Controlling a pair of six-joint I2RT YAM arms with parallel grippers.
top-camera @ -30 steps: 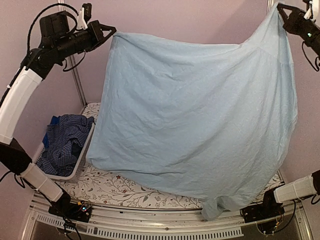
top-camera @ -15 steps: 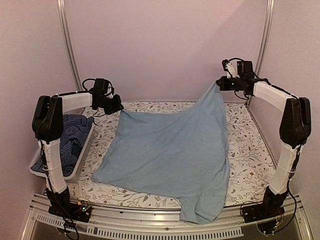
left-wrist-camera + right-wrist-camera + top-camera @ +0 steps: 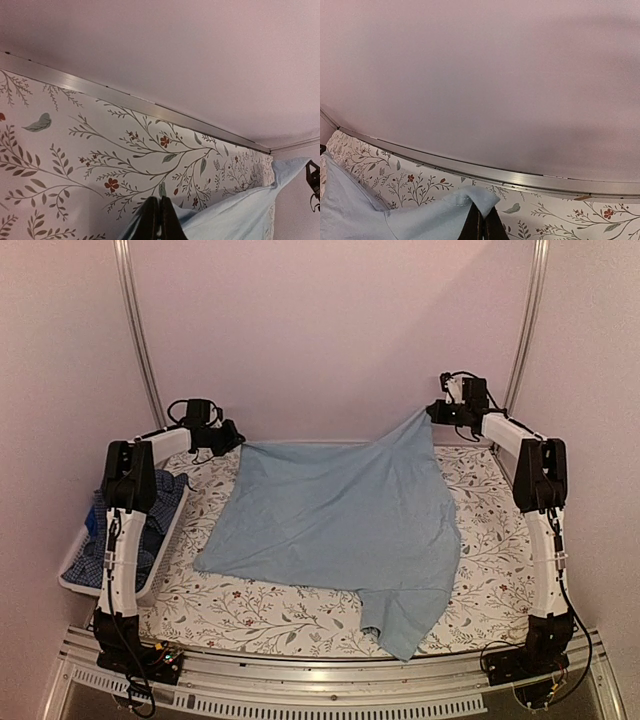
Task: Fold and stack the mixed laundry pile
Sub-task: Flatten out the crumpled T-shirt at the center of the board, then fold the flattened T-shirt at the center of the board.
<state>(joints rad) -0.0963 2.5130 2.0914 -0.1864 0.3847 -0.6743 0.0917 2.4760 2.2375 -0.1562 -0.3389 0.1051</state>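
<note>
We count one light-blue shirt out on the table, opened flat over the floral cover across the middle; its far edge runs between the two arms, and a narrower tail reaches to the near edge, right of centre.

Two grippers are in view, each at one far corner of that shirt; the left gripper sits low at the far left corner, and the right gripper holds the far right corner raised, so the cloth rises off the table to it in a peak.

In the left wrist view the left gripper has its fingers pressed together with pale cloth bunched out beside them, so we read it as clamped on the shirt; in the right wrist view the right gripper is likewise pinched together, with a stitched hem corner of the shirt folded over its tips.

One white basket stands at the left edge of the table, apart from the spread shirt; inside it we make out two fabrics, a dark check shirt heaped up and a brighter blue piece showing as a sliver at its far left side.

One metal rail runs along the far side of the table below the pink wall; any lettering on the arms is too small to read.
</note>
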